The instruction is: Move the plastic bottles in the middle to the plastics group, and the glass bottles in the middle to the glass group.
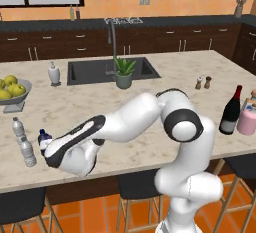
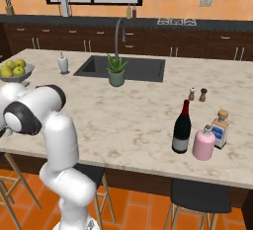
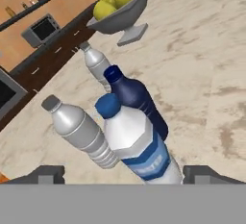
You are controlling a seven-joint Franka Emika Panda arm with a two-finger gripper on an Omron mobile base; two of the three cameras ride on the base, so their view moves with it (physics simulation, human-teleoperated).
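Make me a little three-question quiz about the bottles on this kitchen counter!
1. True or false: the pincer is squeezing the clear bottle with the blue cap.
2. What stands right beside the wine bottle? A) pink container B) fruit bowl C) plant
3. How many greyish water bottles stand near the dark blue bottle?

Key: 1. False, its jaws are open. 2. A. 3. Two.

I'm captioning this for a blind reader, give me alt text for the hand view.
Open gripper straddles a clear blue-capped bottle, a dark blue bottle behind it, two greyish water bottles beside them, near a bowl of green apples.
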